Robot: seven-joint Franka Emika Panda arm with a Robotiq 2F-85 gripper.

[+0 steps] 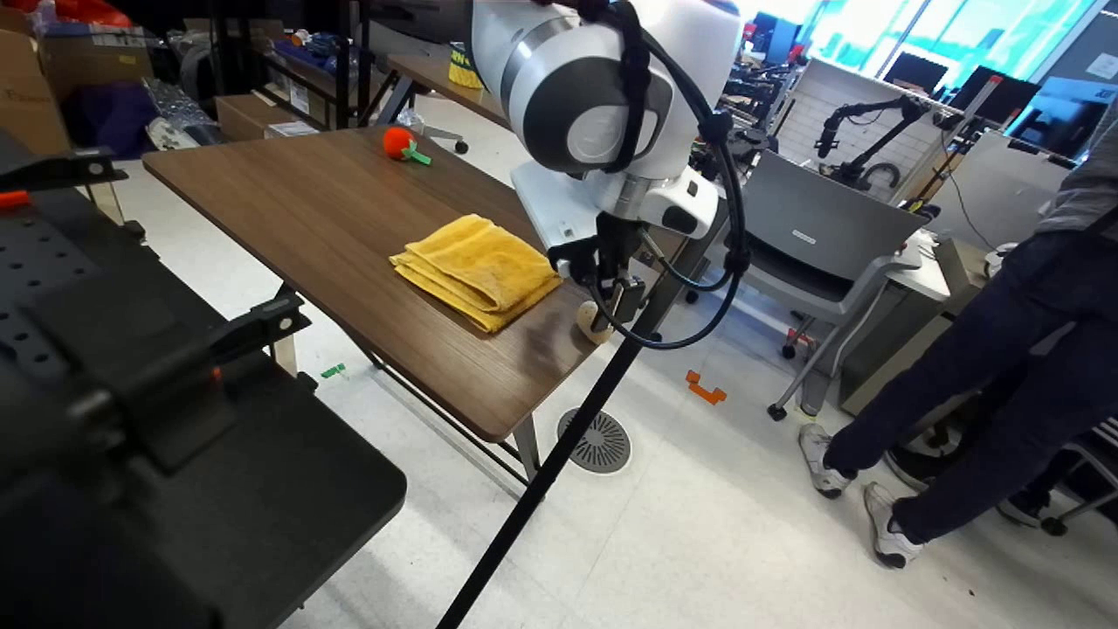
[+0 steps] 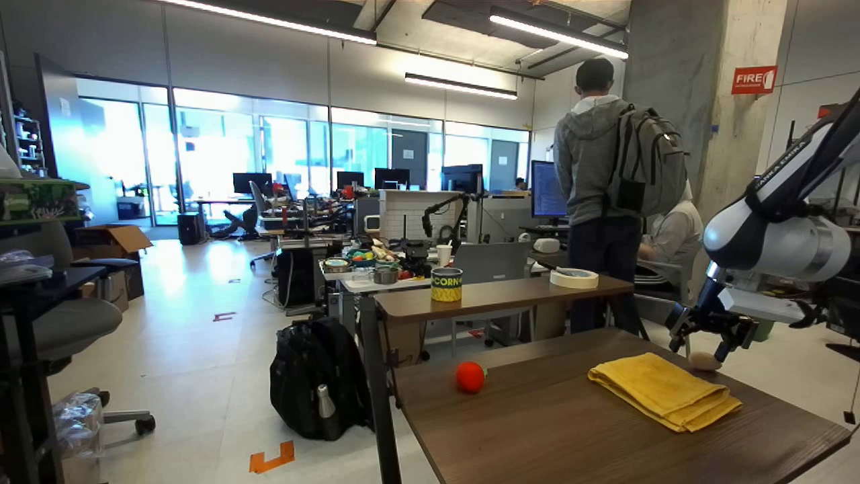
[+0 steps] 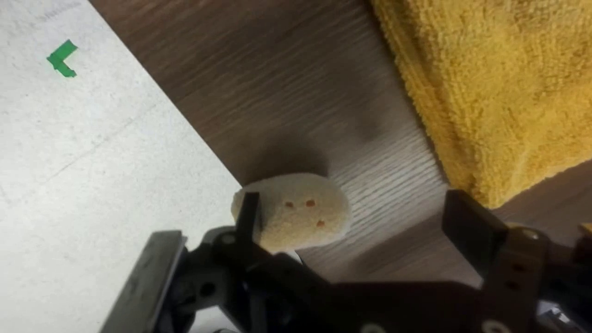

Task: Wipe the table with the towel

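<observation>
The yellow folded towel lies flat on the brown wood-grain table in both exterior views: towel [image 1: 480,266], [image 2: 662,390] and table [image 1: 323,218], [image 2: 557,430]. In the wrist view the towel [image 3: 499,92] fills the upper right, with the bare table top [image 3: 277,83] to its left. My gripper [image 1: 603,288], [image 2: 700,349], [image 3: 354,203] is open, above the table's edge beside the towel. Its right finger in the wrist view is near the towel's corner; I cannot tell if they touch. Its left finger overlaps a small beige ball [image 3: 300,212]; nothing is clamped between the fingers.
The beige ball [image 1: 592,323], [image 2: 705,361] sits at the table's edge. A red tomato-like toy [image 1: 399,143], [image 2: 470,377] lies farther along. A raised shelf behind bears a corn can [image 2: 446,285] and a tape roll [image 2: 573,278]. A dark cart [image 1: 262,489] stands nearby.
</observation>
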